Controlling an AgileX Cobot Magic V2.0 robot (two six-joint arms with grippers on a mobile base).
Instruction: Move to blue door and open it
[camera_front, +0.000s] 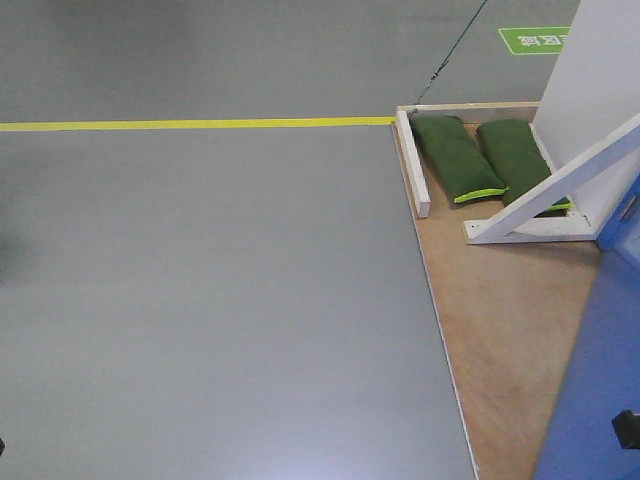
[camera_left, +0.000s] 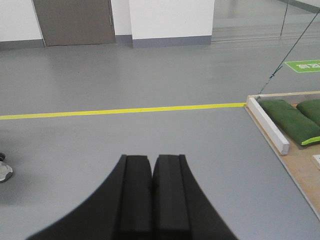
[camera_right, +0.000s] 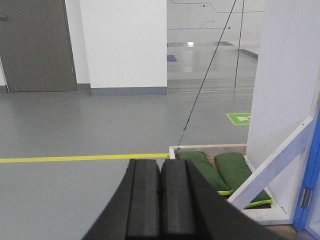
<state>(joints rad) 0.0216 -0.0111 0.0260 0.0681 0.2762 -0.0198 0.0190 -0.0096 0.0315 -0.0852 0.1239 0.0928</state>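
The blue door (camera_front: 598, 385) fills the lower right corner of the front view as a glossy blue panel standing on a wooden platform (camera_front: 500, 320). Its handle is out of view. In the right wrist view only a thin strip of the blue door (camera_right: 315, 160) shows at the right edge, behind a white diagonal brace (camera_right: 272, 167). My left gripper (camera_left: 152, 161) is shut with its pads pressed together and nothing between them, over bare grey floor. My right gripper (camera_right: 160, 167) is also shut and empty, pointing toward the platform's far left corner.
Two green sandbags (camera_front: 455, 158) lie on the platform behind a white wooden rail (camera_front: 412, 162). A white frame post (camera_front: 595, 90) rises at the right. A yellow floor line (camera_front: 190, 124) runs across. A taut cable (camera_right: 205, 80) slants down to the platform corner. A small dark object (camera_front: 626, 428) is at the right edge.
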